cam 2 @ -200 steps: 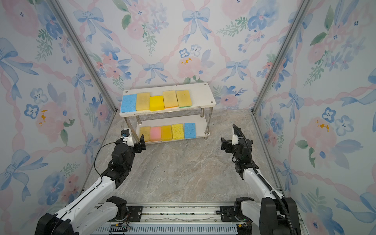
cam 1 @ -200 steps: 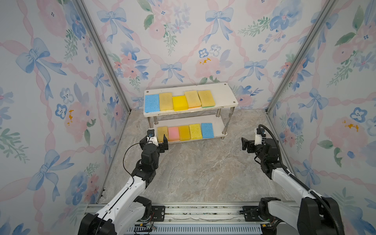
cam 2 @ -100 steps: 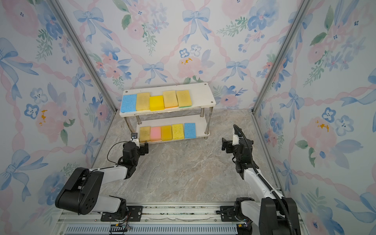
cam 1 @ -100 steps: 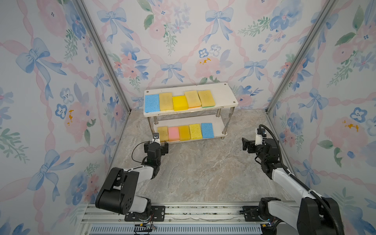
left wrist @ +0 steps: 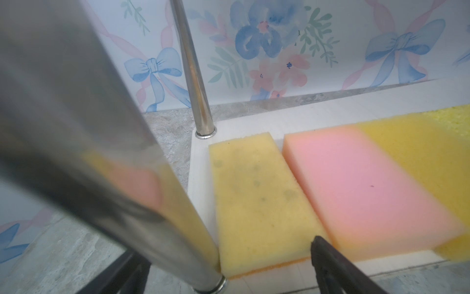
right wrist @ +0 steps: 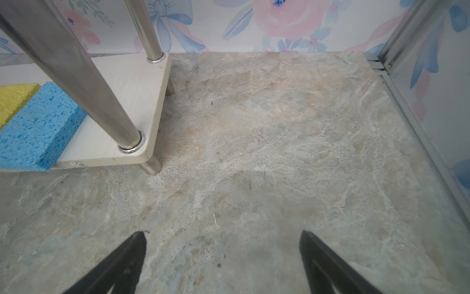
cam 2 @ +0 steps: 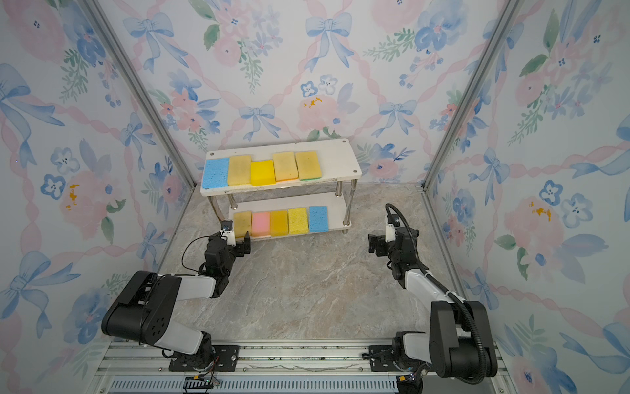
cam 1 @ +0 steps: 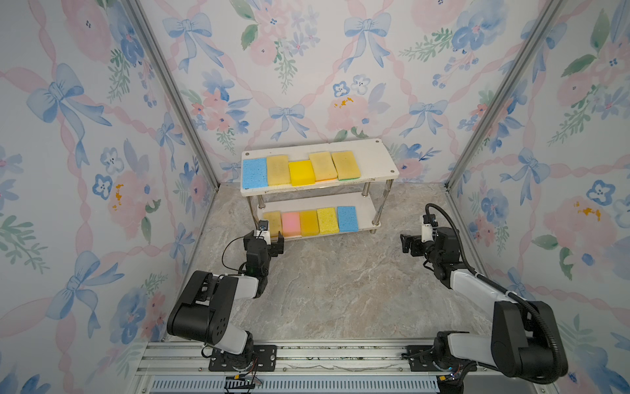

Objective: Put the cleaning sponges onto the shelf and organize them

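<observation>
The shelf (cam 1: 381, 160) stands at the back of the marbled bench (cam 1: 341, 290), in the centre of both top views. It has two white boards on chrome legs, and all ten cleaning sponges (cam 1: 301, 173) lie flat on it, five to a board, side by side toward the left end. From the left of the frame, the upper row runs light blue, pale yellow, bright yellow set a little forward, pale yellow, then yellow over a green base. The lower row runs dull yellow, pink, amber, lemon yellow and light blue. In the left wrist view the dull yellow sponge (left wrist: 256, 201) shows faint grey spots and a thin orange layer underneath. The pink sponge (left wrist: 368, 188) close beside it has a yellow edge. The right wrist view shows the porous blue sponge (right wrist: 38, 127) ending the lower row, reaching the board's front edge. The left hand (cam 1: 264, 241) hovers at the lower board's front left corner, released and empty. One fingertip (left wrist: 323, 252) is just in front of the dull yellow sponge, with a chrome leg (left wrist: 101, 152) close by. The right hand (cam 1: 408, 245) hangs at the right of the frame over bare bench, well apart from the shelf, also spread wide and empty.
</observation>
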Controlling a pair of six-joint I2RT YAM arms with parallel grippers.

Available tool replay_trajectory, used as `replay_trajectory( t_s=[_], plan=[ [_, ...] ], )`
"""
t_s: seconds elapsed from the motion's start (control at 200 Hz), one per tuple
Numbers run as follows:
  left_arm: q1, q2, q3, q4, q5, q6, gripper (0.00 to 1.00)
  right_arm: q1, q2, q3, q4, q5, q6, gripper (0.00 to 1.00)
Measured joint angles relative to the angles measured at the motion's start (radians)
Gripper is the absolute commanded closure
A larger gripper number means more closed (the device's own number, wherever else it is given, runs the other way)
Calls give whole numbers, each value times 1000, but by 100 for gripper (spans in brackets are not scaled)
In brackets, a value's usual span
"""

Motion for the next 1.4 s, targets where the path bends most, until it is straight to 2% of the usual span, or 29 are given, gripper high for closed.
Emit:
replay_trajectory(
  t_s=[0.34, 0.54, 0.94, 1.4],
  plan=[
    [32, 6, -161, 220, -4, -22, 2, 0, 100, 27, 41, -55, -11, 3],
    [37, 25, -175, 304, -20, -42, 2, 0, 122, 27, 64, -76, -12, 3],
    [39, 25, -175, 338, -31, -56, 2, 0, 156, 23, 153, -79, -33, 3],
    [39, 25, -175, 346, -31, -56, 2, -1, 156, -64, 304, -66, -32, 3]
  ],
)
